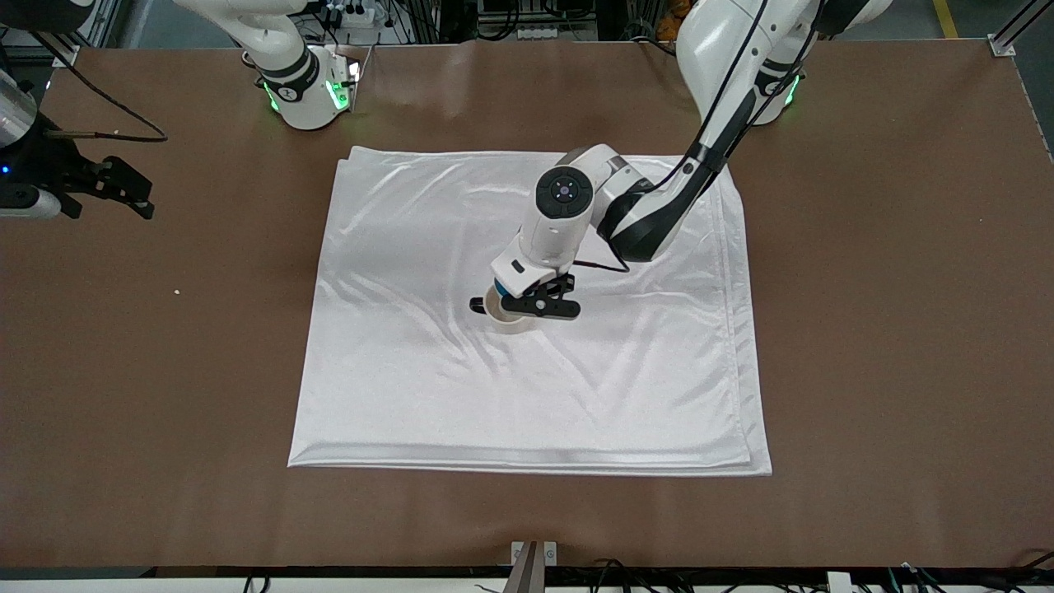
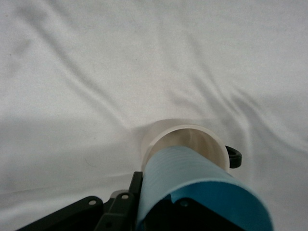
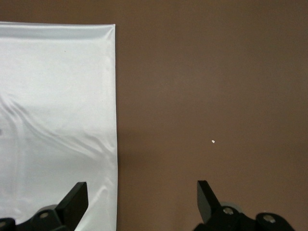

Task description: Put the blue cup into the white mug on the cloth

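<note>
The blue cup [image 2: 202, 192] is held in the left tool [image 1: 527, 306], directly above the open mouth of the white mug [image 2: 185, 142], which stands upright near the middle of the cloth [image 1: 527, 387]. In the left wrist view the cup's lower end appears to overlap the mug's rim, though whether it has entered cannot be told.

To do this step well, the cup should probably be kept centred over the mug and upright, then lowered straight down, since the mug is only slightly wider. A tilt or sideways drift could catch the rim and tip the mug on the soft fabric. Release looks safest once the cup is well inside.

Going from the right arm's end of the surface: the right tool [image 3: 142, 199] waits over bare brown surface [image 3: 216, 86] just off the cloth's edge, its fingers spread wide and holding nothing. At the middle, the left tool is closed around the blue cup. The mug's small black handle [image 2: 234, 157] sticks out to one side.
</note>
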Controlling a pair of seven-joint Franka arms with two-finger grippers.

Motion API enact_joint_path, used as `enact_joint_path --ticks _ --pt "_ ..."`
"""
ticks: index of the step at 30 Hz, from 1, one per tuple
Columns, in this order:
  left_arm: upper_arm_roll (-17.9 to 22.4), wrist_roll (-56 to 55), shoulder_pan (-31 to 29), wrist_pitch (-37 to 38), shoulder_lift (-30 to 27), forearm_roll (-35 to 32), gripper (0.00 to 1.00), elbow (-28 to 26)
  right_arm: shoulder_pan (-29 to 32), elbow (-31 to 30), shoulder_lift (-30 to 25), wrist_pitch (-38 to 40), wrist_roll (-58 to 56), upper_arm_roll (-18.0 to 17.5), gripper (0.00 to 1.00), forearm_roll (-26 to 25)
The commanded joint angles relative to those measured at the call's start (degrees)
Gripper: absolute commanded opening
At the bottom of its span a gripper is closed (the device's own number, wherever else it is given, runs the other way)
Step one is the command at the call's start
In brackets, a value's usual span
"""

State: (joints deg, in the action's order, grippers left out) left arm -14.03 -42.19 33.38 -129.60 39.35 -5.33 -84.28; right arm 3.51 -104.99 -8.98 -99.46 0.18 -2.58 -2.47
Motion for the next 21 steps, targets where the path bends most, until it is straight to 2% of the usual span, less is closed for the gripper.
enact_joint_path --ticks 1,16,17,19,20,21 --pt "0.6 -1.1 1.0 -0.8 1.7 -1.6 0.00 2.2 2.5 4.3 3.7 0.9 1.7 -0.4 1.00 1.2" --pt "1.7 -1.1 3.0 -0.8 2.6 -1.6 0.00 2.2 4.6 4.3 4.4 0.9 2.0 -0.5 1.00 1.6" --pt "1.7 -1.0 3.0 -0.8 2.6 -1.6 0.21 2.2 4.6 4.4 4.5 0.9 2.1 -0.5 1.00 1.7" --pt "2.1 -0.7 3.0 -1.3 2.8 -2.2 0.78 2.2 4.6 4.6 4.7 0.9 2.0 -0.5 1.00 1.7" --pt "2.3 -0.7 3.0 -1.5 2.8 -3.0 0.98 2.2 4.5 5.1 4.8 0.9 2.0 -0.5 1.00 1.7" --pt "2.4 -0.7 3.0 -1.6 2.8 -3.7 1.00 2.2 4.4 5.6 5.1 1.0 2.0 -0.5 1.00 1.7"
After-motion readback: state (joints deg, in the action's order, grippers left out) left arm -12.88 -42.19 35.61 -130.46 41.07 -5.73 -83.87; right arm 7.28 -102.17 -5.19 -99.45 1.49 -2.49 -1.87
